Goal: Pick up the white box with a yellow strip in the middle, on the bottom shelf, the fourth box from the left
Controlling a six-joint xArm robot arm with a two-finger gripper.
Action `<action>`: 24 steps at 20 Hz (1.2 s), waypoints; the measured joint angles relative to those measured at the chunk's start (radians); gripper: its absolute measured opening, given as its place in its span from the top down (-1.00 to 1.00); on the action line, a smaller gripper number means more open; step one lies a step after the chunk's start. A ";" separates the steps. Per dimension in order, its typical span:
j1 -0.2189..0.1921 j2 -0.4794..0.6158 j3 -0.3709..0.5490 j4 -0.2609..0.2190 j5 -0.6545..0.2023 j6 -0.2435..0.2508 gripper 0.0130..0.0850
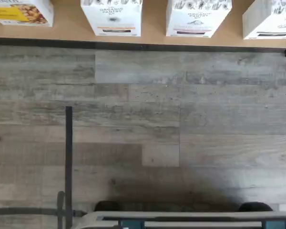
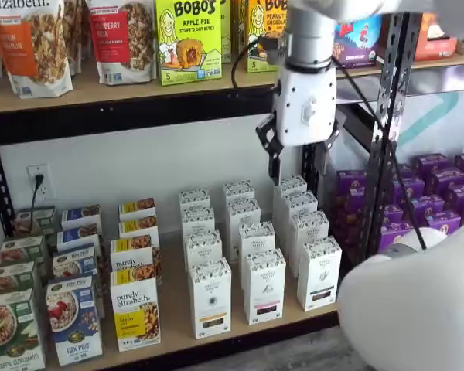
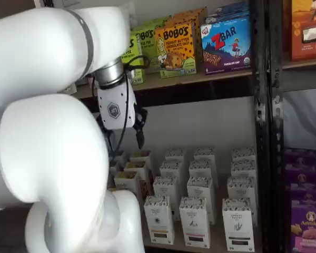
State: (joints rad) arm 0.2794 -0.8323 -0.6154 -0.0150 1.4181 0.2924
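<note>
Item: we log the white arm (image 3: 47, 142) bulking nearest the camera, bent, its gripper (image 2: 276, 166) hanging above the bottom shelf (image 2: 178, 328) in both shelf views; the black fingers are spread wide open. Below: grey plank floor (image 1: 143, 133), then the tan shelf board. The target, a white carton with a yellow strip (image 2: 136, 314), stands upright in the front row, untouched, left of plain white boxes (image 2: 209, 297). Farthest: black steel upright (image 2: 387, 116), purple boxes (image 2: 441, 193).
</note>
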 joint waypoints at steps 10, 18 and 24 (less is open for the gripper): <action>0.057 0.132 0.130 0.011 -0.333 0.056 -1.00; 0.102 0.317 0.118 0.045 -0.467 0.083 -1.00; 0.130 0.466 0.099 0.027 -0.587 0.119 -1.00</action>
State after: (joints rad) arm 0.4090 -0.3667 -0.5166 0.0117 0.8315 0.4117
